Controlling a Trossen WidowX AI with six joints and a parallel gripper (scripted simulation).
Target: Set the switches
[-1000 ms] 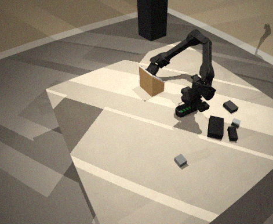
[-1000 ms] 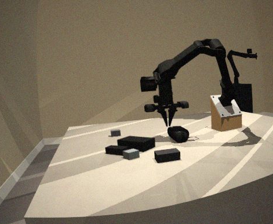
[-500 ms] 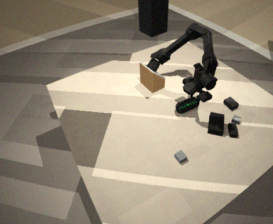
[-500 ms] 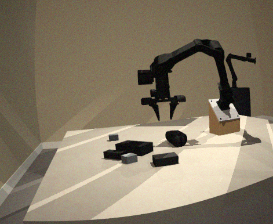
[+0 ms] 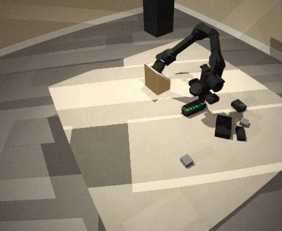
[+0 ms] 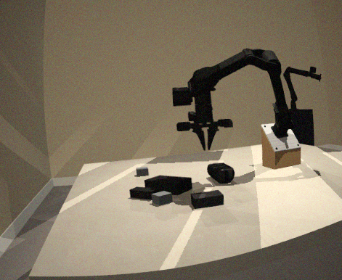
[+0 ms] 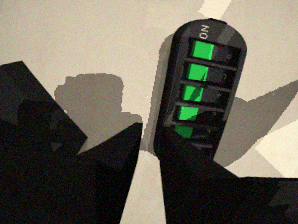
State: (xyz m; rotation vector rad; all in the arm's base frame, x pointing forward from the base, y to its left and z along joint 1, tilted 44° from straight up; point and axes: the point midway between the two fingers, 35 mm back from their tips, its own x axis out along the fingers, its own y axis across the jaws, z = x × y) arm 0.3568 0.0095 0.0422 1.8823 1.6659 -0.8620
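Note:
The dark grey controller unit (image 5: 195,109) sits flat on its base on the bench, its rocker switches facing up. In the wrist view (image 7: 200,90) several switches show bright green ends, with "ON" printed at the far end. The unit's near end is hidden behind my right finger. It also shows in the exterior view (image 6: 221,173). My gripper (image 6: 206,148) hangs above the unit, pointing down, clear of its top. The fingers are nearly together with nothing between them; the tips show in the wrist view (image 7: 149,145).
Dark modules (image 5: 223,126) (image 5: 238,105) (image 5: 240,133) and a small grey block (image 5: 244,122) lie right of the unit. A grey cube (image 5: 186,160) lies nearer the front. The arm's tan base block (image 5: 157,79) stands behind, and a dark pillar (image 5: 158,16) at the back.

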